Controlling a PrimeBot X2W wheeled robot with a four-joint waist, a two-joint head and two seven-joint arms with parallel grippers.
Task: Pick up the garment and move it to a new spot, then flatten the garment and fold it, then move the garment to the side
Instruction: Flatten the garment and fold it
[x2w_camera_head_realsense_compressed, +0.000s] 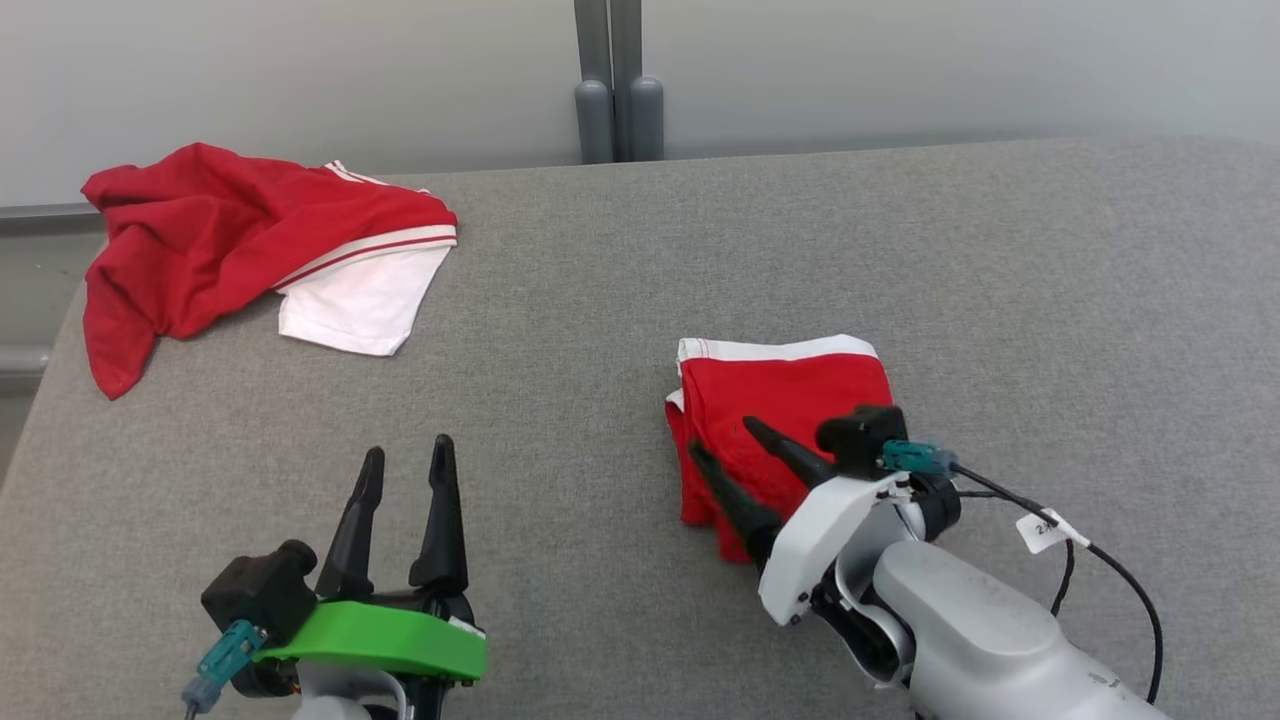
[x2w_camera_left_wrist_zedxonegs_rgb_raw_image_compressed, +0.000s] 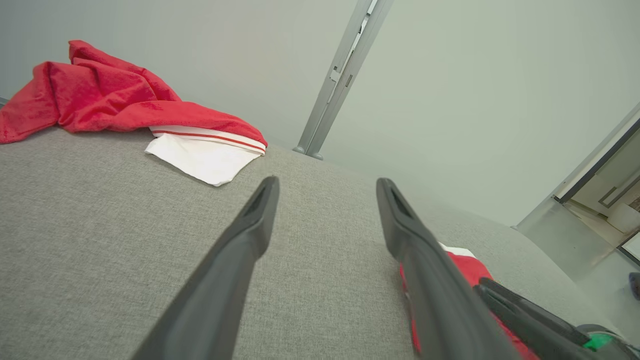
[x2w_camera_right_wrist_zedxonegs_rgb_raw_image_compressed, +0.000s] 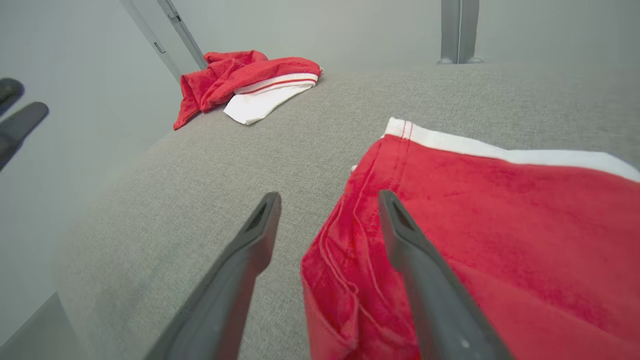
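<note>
Red garment (x2w_camera_head_realsense_compressed: 790, 400), white band at its far edge, found folded small and lying right of the middle of the grey tabletop (x2w_camera_head_realsense_compressed: 600, 300), nearer the front than the back. Looked almost square in the head view, so no clear long axis noted.

Saw the right tool (x2w_camera_head_realsense_compressed: 722, 435) at the near left corner of the garment, pointed away and a little to the left, spread wide and holding nothing. In the right wrist view, found one finger (x2w_camera_right_wrist_zedxonegs_rgb_raw_image_compressed: 430, 280) above the red cloth and the other above bare tabletop, with the garment's left edge between them. Could not tell whether the finger over the cloth touched it.

Saw the left tool (x2w_camera_head_realsense_compressed: 409, 447) well apart to the left, spread fully too, empty, pointed away over bare tabletop. Noted another garment (x2w_camera_head_realsense_compressed: 250, 240), red and white, crumpled at the far left corner, well apart from both tools.

Judged the fold as done. Judged the right arm as much the nearer for any further shift, with the garment just ahead and to the right of its fingers. Would need to pinch all layers together at that left edge, or else risk opening the fold.
</note>
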